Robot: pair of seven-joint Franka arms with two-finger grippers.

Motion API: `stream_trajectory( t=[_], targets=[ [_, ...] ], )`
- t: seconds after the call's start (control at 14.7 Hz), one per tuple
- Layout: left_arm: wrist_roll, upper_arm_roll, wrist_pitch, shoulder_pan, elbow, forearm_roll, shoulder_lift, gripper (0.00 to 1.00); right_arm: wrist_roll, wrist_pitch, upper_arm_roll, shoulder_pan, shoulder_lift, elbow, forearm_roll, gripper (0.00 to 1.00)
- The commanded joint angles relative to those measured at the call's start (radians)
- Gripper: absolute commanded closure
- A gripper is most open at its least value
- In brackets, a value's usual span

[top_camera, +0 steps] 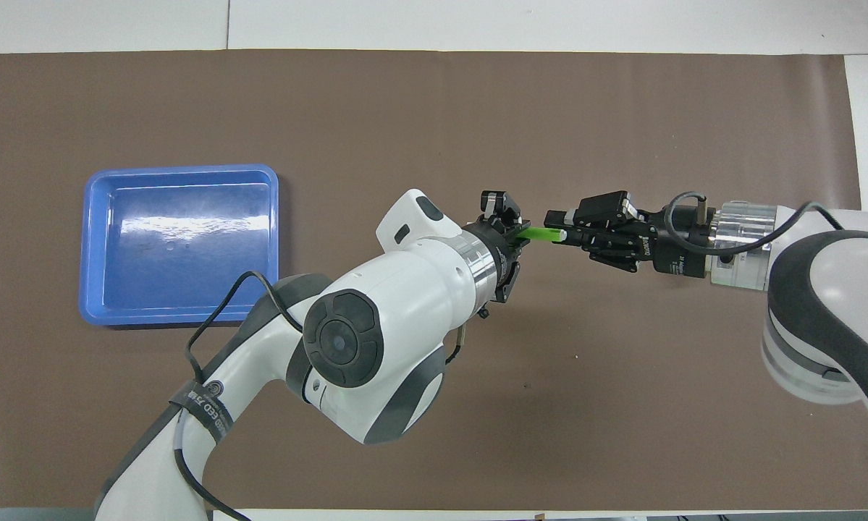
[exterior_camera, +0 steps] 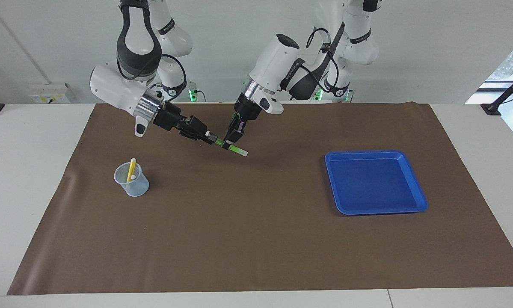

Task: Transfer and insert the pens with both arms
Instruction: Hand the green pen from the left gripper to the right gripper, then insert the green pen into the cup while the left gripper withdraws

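Two cams here. One sits high across the counter (exterior_camera: 25, 128), facing the robots from a fair way back, so the whole brown mat (exterior_camera: 256, 239) fits in. The other hangs above the robots' end, looking steeply down and closer in. Both catch the mat's middle and the blue tray (top_camera: 180, 242).

The left arm (exterior_camera: 282, 64) comes down from the top centre of the facing view, its wrist angled steeply down, and its hand (exterior_camera: 229, 141) is closed on a green pen (exterior_camera: 235, 149). The right arm (exterior_camera: 123, 81) reaches in from the upper left of that view, forearm slanting down. Its hand (exterior_camera: 209, 137) meets the pen's other end, fingers around it.
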Motion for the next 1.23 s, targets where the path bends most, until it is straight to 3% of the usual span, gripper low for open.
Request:
stream_trajectory(
  t=[0.0, 0.34, 0.41, 0.48, 0.68, 0.82, 0.95, 1.16],
  targets=[
    [-0.003, 0.015, 0.001, -0.021, 0.009, -0.020, 0.008, 1.00, 0.005, 0.017, 0.007, 0.000, -0.007, -0.009, 0.011, 1.00],
    [0.002, 0.015, -0.001, -0.021, 0.008, -0.020, 0.008, 1.00, 0.009, 0.002, 0.007, -0.011, -0.006, -0.007, 0.011, 1.00],
    [0.010, 0.015, -0.004, -0.021, 0.008, -0.012, 0.007, 0.94, 0.009, 0.000, 0.007, -0.011, -0.006, -0.006, 0.011, 1.00],
    [0.031, 0.017, -0.005, -0.021, 0.006, -0.004, 0.007, 0.01, 0.011, -0.003, 0.006, -0.013, -0.006, -0.004, 0.011, 1.00],
    [0.251, 0.020, -0.065, -0.002, 0.008, 0.012, 0.002, 0.00, 0.011, -0.017, 0.006, -0.013, -0.003, 0.003, -0.009, 1.00],
    [0.399, 0.021, -0.149, 0.033, 0.003, 0.012, -0.004, 0.00, 0.008, -0.104, -0.003, -0.037, 0.025, 0.083, -0.211, 1.00],
    [0.532, 0.021, -0.252, 0.071, 0.003, 0.012, -0.015, 0.00, 0.006, -0.294, -0.002, -0.117, 0.098, 0.276, -0.468, 1.00],
    [0.766, 0.021, -0.390, 0.157, -0.032, 0.012, -0.041, 0.00, -0.061, -0.558, -0.005, -0.186, 0.207, 0.563, -0.740, 1.00]
  ],
)
